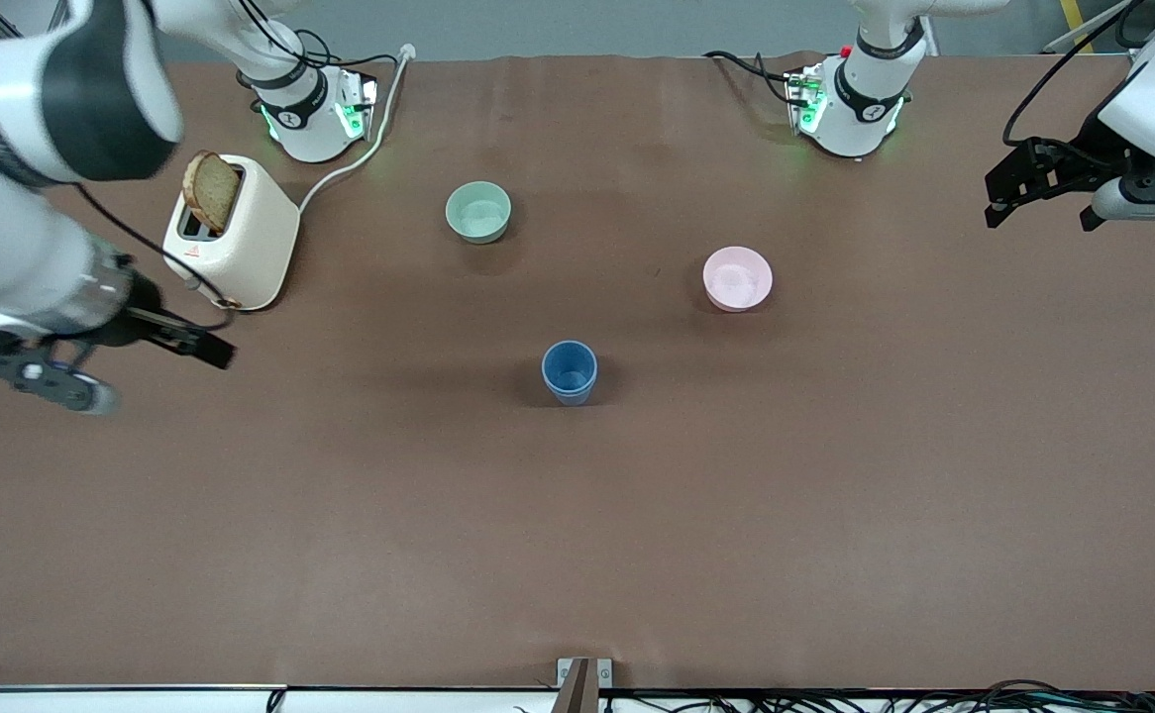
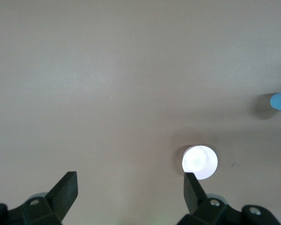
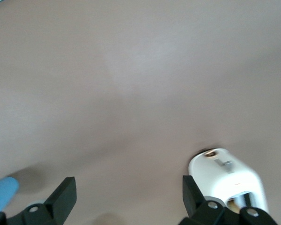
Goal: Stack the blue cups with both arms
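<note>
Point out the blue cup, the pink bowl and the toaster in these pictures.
blue cup (image 1: 569, 369): front view, on its open inside.
pink bowl (image 1: 737, 278): front view, on its inside.
toaster (image 1: 241, 248): front view, on its cream top and side.

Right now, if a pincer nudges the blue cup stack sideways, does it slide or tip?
The blue cup stack is probably light plastic and would likely slide on the flat table. Being taller than wide, a nudge near its rim might tip it.
</note>
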`<state>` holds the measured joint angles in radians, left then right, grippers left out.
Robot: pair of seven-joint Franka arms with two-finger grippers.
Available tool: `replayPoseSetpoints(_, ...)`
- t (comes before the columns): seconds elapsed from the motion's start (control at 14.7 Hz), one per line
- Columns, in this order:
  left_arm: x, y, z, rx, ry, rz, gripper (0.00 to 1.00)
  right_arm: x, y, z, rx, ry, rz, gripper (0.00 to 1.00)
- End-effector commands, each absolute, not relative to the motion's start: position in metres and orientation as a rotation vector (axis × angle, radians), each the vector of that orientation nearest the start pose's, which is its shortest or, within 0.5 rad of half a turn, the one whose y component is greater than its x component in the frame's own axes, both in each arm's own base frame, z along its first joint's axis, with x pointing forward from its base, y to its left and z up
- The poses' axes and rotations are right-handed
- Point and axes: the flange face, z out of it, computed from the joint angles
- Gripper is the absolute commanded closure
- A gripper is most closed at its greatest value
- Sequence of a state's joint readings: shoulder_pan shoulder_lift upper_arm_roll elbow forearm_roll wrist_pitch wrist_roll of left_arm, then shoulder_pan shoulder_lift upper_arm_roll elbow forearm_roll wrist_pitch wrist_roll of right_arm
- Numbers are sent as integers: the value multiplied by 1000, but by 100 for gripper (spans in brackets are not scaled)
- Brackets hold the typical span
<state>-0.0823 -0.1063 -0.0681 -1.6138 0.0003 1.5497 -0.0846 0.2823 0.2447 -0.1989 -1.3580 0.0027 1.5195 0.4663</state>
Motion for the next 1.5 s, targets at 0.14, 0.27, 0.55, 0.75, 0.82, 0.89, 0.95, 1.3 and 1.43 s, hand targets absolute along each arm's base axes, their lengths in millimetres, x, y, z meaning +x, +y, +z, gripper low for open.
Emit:
replayPoseSetpoints(0.14,507,-80,664,-3146,89,-88,0,586,-47,614,-3143,476,91,0)
replayPoseSetpoints(0.27,508,-80,663,-3146,89,-86,0,567,-91,628,-3142,393,63,0)
replayPoseSetpoints(0.55,510,-80,666,-3144,99,-96,0,546,-98,662,-3135,373,-43,0)
replayPoseSetpoints(0.75,510,-80,667,-3137,115,-99,0,535,-100,663,-3130,368,-74,0)
replayPoseSetpoints(0.82,510,-80,669,-3137,115,-104,0,536,-94,665,-3133,351,-81,0)
replayPoseSetpoints(0.89,510,-80,669,-3136,115,-106,0,536,-91,667,-3134,339,-88,0)
replayPoseSetpoints(0.95,511,-79,671,-3136,113,-111,0,536,-91,668,-3134,341,-88,0)
replayPoseSetpoints(1.3,513,-78,673,-3136,108,-119,0,537,-85,668,-3135,325,-91,0)
replayPoseSetpoints(1.43,513,-78,673,-3136,108,-121,0,537,-80,670,-3138,313,-93,0)
